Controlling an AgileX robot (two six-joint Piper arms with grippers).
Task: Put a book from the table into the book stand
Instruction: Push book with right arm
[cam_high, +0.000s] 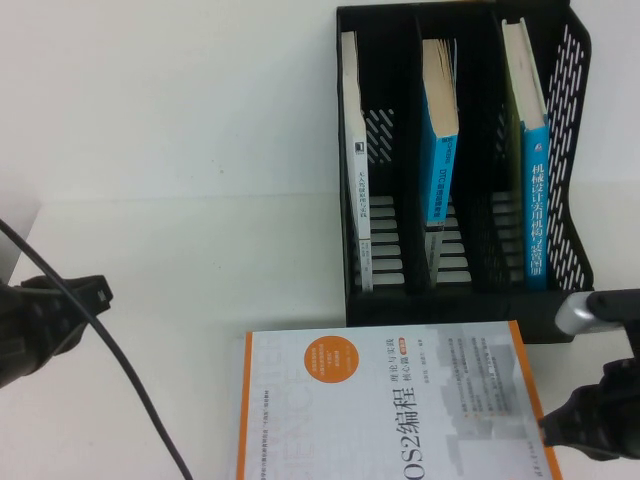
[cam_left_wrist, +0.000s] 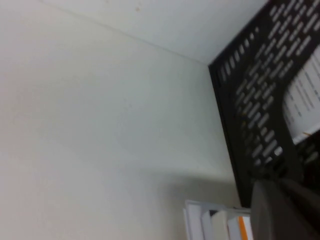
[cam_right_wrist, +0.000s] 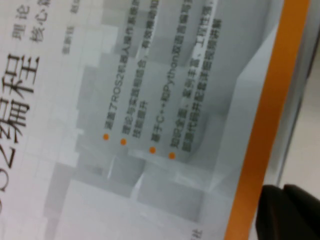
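A book (cam_high: 400, 410) with a white and grey cover and an orange border lies flat at the table's front edge, just before the black book stand (cam_high: 575, 150). My right gripper (cam_high: 548, 428) is at the book's right edge. In the right wrist view its dark jaws (cam_right_wrist: 282, 192) stand shut beside the orange border of the book (cam_right_wrist: 150, 125), and nothing shows between them. My left gripper (cam_high: 95, 298) moves shut in the air at the far left, away from the book. Its wrist view shows the gripper (cam_left_wrist: 272, 192), the stand's mesh wall (cam_left_wrist: 260, 100) and a corner of the book (cam_left_wrist: 215, 225).
Each of the stand's three compartments holds one upright book: a white one (cam_high: 355, 170) on the left, a blue one (cam_high: 440, 150) in the middle, a blue and green one (cam_high: 530, 170) on the right. A black cable (cam_high: 120, 370) crosses the table at the left.
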